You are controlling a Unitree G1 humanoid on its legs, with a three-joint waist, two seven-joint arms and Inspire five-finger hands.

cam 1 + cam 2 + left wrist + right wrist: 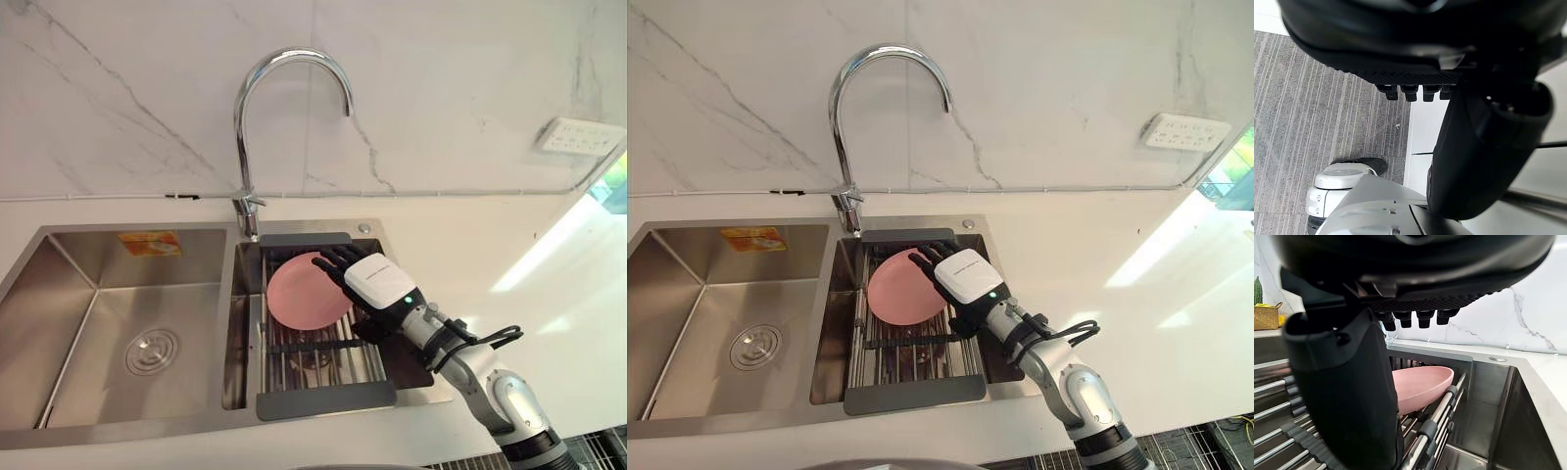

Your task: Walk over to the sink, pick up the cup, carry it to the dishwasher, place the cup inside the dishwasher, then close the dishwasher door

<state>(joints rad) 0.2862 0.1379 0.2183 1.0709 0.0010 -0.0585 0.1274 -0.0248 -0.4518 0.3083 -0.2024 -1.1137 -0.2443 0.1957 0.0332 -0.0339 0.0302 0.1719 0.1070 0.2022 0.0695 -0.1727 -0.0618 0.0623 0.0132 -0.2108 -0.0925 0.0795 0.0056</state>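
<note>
- double steel sink (59,294) set into a white bench (470,255); marble wall (118,98) behind it.
- left basin: round drain (152,351) in the floor, orange sticker (149,243) on the rear wall.
- chrome gooseneck faucet (245,127) stands at the back, between the two basins, spout arching over toward the right basin.
- right basin: covered by a drying rack (323,397) with dark end rails and metal bars.
- pink bowl (304,289) lies on the rack, toward its rear half, tipped so that its hollow faces up and toward the hand; its lower edge rests on the bars.
- right hand (377,284) reaches in from the lower right, back of the hand upward, over the bowl's right rim.
- its fingers (926,257) are straight and lie side by side across that rim; not curled round the bowl. contact with the rim cannot be confirmed.
- right wrist view: the thumb (1347,391) stands just in front of the bowl's near side, fingertips (1405,319) spread above it; the bowl is not gripped.
- left hand (1400,49) hangs over a grey striped floor (1327,107), fingers relaxed, nothing in it.
- white wall socket (580,135) on the marble at far right, well apart from the sink.
- woven basket (1266,318) stands on the bench in the right wrist view.
</note>
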